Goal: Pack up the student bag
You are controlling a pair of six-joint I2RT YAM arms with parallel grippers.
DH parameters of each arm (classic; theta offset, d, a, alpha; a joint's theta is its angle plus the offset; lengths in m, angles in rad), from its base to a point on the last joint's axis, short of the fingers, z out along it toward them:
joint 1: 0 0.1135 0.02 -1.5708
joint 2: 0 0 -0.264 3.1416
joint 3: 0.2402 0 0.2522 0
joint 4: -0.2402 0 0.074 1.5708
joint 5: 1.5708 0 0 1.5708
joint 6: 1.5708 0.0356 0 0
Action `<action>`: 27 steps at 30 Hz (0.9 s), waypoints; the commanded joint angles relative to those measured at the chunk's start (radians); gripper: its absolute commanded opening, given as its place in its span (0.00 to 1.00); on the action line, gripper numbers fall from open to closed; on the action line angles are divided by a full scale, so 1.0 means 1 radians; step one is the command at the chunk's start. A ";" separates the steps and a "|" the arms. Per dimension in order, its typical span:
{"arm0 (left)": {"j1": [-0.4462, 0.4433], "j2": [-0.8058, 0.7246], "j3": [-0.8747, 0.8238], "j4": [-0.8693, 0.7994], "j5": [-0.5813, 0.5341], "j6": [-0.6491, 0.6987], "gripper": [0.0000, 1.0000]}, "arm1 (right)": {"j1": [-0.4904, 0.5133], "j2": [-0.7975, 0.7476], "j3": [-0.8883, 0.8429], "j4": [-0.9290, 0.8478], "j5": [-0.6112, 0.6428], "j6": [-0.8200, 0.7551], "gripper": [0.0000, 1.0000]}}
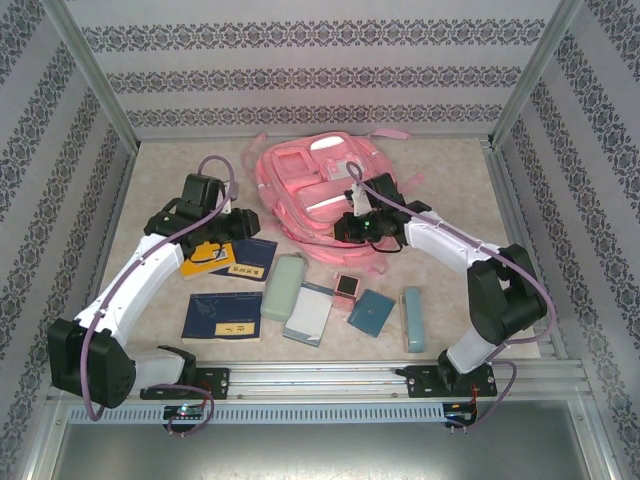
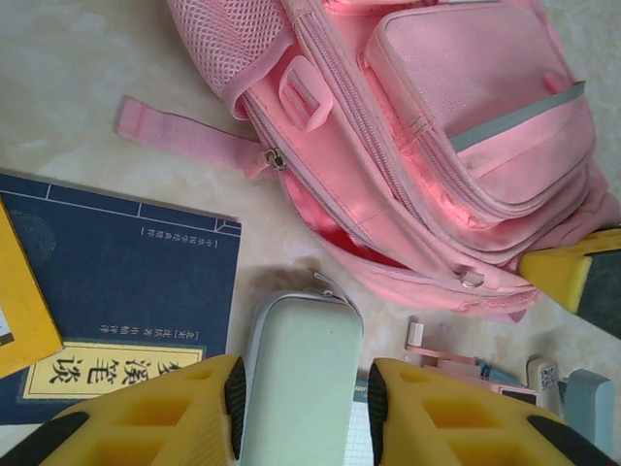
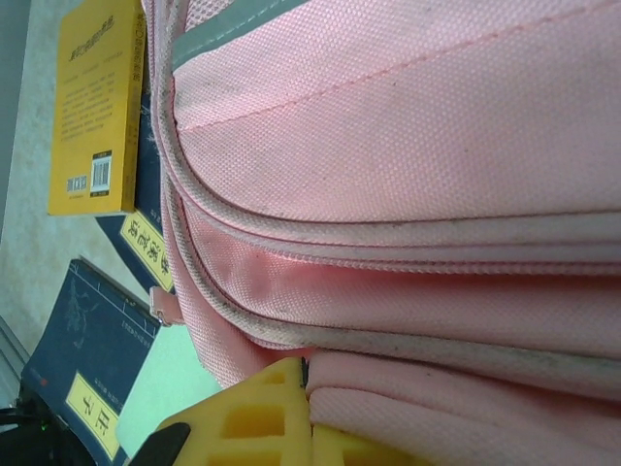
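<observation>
Right gripper (image 3: 309, 393) pinches the student bag (image 3: 408, 146) (inside hidden); left gripper (image 2: 303, 403) gapes above the books

White links (image 1: 130, 285), black joints (image 1: 85, 360), purple cables (image 1: 215, 165), yellow end effector fingers (image 2: 146, 417).

We see the pink student bag (image 1: 300, 185) lying at the far middle of the table (image 1: 150, 170); the right gripper (image 1: 356, 230) sits at its near edge; the left gripper (image 1: 215, 248) hangs over a yellow book (image 1: 203, 265) beside a dark blue book (image 1: 252, 262); nearer us lie a second blue book (image 1: 225, 318), a pale green case (image 1: 282, 287), a white notebook (image 1: 308, 314), a small pink frame (image 1: 347, 287), a teal booklet (image 1: 371, 311) and a pale teal box (image 1: 412, 319).
</observation>
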 commanded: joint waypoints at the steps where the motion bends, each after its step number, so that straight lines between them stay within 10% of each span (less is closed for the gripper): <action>1: -0.033 -0.010 0.009 -0.065 -0.045 0.044 0.39 | 0.000 -0.044 0.044 -0.057 -0.030 -0.084 0.00; 3: -0.052 0.005 0.014 -0.078 -0.048 0.044 0.40 | 0.004 -0.057 0.041 -0.072 0.014 -0.087 0.25; 7: -0.119 0.019 0.033 -0.106 -0.086 0.052 0.40 | 0.034 -0.103 0.038 -0.131 0.162 -0.090 0.43; 22: -0.221 0.113 0.147 -0.154 -0.134 0.183 0.46 | 0.242 -0.369 -0.125 -0.386 0.428 -0.158 0.67; 27: -0.220 0.106 0.110 -0.118 -0.155 0.192 0.47 | 0.265 -0.359 -0.140 -0.442 0.575 0.117 0.75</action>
